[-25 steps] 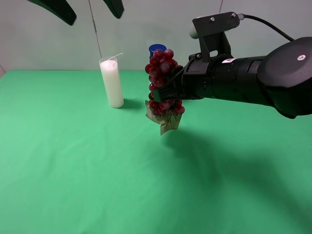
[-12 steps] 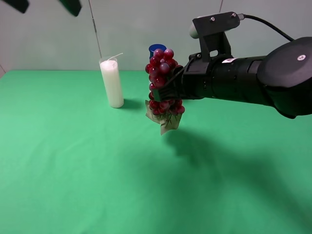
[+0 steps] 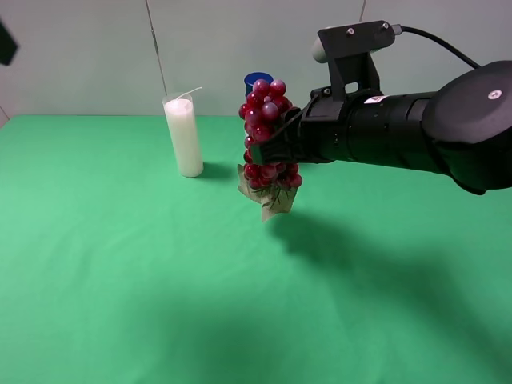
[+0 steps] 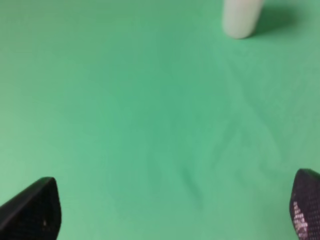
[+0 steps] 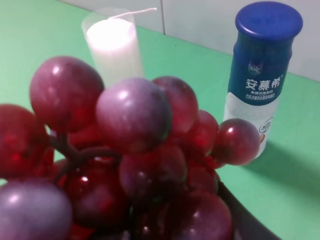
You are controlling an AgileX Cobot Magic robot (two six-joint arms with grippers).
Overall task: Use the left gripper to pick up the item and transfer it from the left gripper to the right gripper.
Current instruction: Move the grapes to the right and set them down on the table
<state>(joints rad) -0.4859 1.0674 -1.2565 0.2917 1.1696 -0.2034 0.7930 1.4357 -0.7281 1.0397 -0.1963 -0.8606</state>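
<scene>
The grape bunch [image 3: 268,136], dark red-purple with a tan-green leaf hanging below, is held upright in the air by my right gripper [image 3: 276,144], which is shut on it at the end of the thick black forearm. The grapes cover the lower left and middle of the right wrist view [image 5: 115,160]. My left gripper is almost out of the high view; only a dark tip [image 3: 5,40] shows at the top left edge. In the left wrist view its two finger tips [image 4: 30,210] stand wide apart and empty above the green cloth.
A white candle in a glass [image 3: 184,136] stands on the green table [image 3: 120,264] left of the grapes, and shows in the left wrist view [image 4: 241,17]. A blue-capped bottle [image 5: 262,75] stands behind the grapes, mostly hidden in the high view [image 3: 256,80].
My left gripper has drawn away to the left, nearly leaving the high view. The right gripper and the grapes have stayed still.
</scene>
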